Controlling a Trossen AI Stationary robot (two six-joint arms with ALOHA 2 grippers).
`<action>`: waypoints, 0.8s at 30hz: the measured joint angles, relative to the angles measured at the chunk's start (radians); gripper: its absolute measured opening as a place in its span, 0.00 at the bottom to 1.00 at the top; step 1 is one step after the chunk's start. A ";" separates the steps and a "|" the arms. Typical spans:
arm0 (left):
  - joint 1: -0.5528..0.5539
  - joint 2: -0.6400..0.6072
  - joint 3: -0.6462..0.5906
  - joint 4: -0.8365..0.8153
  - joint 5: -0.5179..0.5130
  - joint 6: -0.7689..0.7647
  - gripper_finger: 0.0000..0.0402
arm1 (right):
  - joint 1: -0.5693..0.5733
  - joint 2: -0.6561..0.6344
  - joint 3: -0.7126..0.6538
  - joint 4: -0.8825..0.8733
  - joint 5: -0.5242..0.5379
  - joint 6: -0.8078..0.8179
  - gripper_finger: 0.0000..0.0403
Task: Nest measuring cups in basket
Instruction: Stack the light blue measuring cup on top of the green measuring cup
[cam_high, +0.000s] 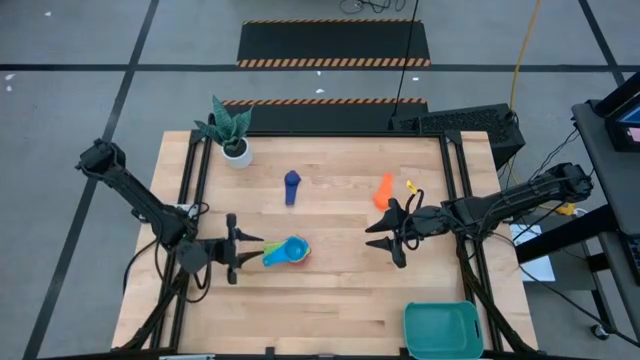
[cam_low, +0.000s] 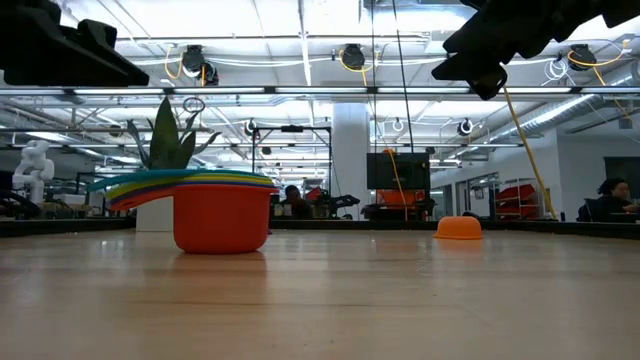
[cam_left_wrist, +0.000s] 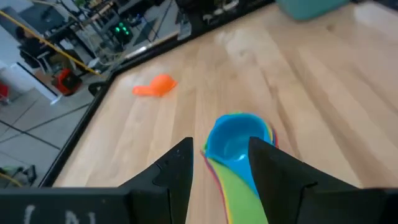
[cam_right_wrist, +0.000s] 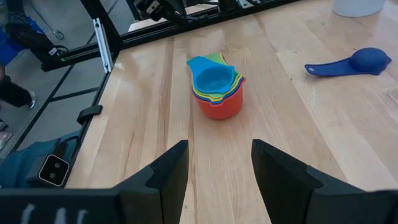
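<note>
Wooden table (cam_high: 330, 300) fills the high view, black frame rails on both sides. Left arm (cam_high: 135, 195) comes in from 9 o'clock, right arm (cam_high: 510, 200) from 3 o'clock. Teal basket (cam_high: 442, 330) sits at the table's 5 o'clock corner, nothing seen inside it, well apart from every cup. White pot with a spiky plant (cam_high: 233, 135) is at 11 o'clock. Nested stack of measuring cups (cam_high: 288, 252) stands at about 8 o'clock of table centre: red cup at the bottom (cam_right_wrist: 217, 107), then yellow, green and lighter rims, blue cup on top (cam_left_wrist: 233, 140), handles fanned toward the left arm (exact count of layers hard to tell). Left gripper (cam_high: 240, 251) is just beside the stack at its 9 o'clock, fingers parted with the stack's handles lying between them in its wrist view; the fingers are well above the handles, not touching them, so nothing is gripped. Right gripper (cam_high: 385, 235) hovers well above the wood at 3 o'clock of the stack, well apart from it, fingers spread partway with nothing between them but bare table. Navy cup (cam_high: 291, 186) lies alone at 12 o'clock of the stack, handle toward the near edge. Orange cup (cam_high: 384, 190) lies upside down near the right gripper, at its 12 o'clock, not touching it. Small yellow bit (cam_high: 409, 185) sits just beside the orange cup, too small to identify.
</note>
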 joint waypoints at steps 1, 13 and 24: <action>0.000 0.000 0.000 -0.007 0.000 -0.005 0.39 | 0.000 0.000 0.000 0.000 0.000 0.000 0.41; -0.007 0.017 0.000 0.053 0.018 -0.361 0.41 | 0.000 0.000 0.000 -0.002 0.000 0.007 0.41; -0.048 0.337 0.049 0.227 -0.088 -0.337 0.80 | 0.000 0.000 0.000 -0.007 0.000 0.024 0.41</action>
